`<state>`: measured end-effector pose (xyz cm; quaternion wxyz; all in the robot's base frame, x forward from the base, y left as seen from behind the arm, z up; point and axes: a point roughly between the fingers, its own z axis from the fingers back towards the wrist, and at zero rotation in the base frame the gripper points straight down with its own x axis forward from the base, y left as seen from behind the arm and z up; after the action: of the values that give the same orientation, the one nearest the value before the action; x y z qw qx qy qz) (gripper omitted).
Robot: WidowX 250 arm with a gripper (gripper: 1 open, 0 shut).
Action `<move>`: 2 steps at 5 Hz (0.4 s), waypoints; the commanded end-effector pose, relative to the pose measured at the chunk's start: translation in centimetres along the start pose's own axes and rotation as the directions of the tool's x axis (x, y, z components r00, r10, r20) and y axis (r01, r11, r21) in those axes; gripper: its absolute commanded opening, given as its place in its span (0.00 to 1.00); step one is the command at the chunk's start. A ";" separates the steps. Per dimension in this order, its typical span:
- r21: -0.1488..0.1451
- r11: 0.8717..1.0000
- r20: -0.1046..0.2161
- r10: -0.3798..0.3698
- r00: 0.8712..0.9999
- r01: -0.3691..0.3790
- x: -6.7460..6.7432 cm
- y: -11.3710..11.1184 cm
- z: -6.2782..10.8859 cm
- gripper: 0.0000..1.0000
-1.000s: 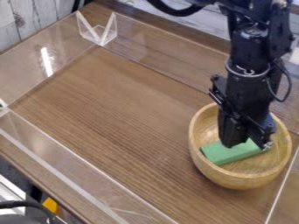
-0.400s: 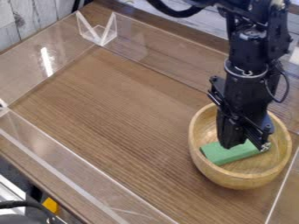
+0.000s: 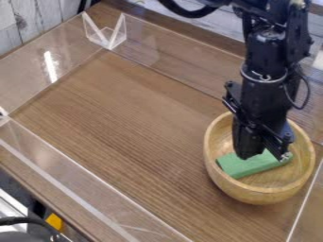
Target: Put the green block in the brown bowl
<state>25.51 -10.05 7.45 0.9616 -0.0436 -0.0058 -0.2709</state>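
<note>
Scene: a wood-grain counter [image 3: 113,113] seen from above at an angle; clear plastic walls [image 3: 76,43] stand along its edges, with a folded clear piece at the far corner

Brown bowl [image 3: 228,184]: a round tan wooden bowl with a thick rim; it sits upright on the counter at the near right, close to the right-hand wall

Green block [image 3: 252,164]: a flat bright green bar; it lies inside the brown bowl, tilted slightly against the inner slope, its long side running from lower left to upper right; part of it is hidden behind the black fingers

Arm [image 3: 271,57]: black, coming down from the top right of the view; it stands nearly vertical above the bowl

End effector [image 3: 258,151]: pointing straight down into the bowl; its fingers are apart over the green block; the tips reach the block's upper face; whether they pinch the block or only rest on it cannot be told from this angle
</note>
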 end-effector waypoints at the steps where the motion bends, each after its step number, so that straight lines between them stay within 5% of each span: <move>1: 0.010 1.000 0.046 0.009 0.999 -0.010 0.9 0.4 1.2 0.00; 2: 0.011 1.000 0.044 0.015 0.999 -0.016 0.8 0.5 1.2 1.00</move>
<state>25.44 -10.03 7.45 0.9626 -0.0436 -0.0034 -0.2674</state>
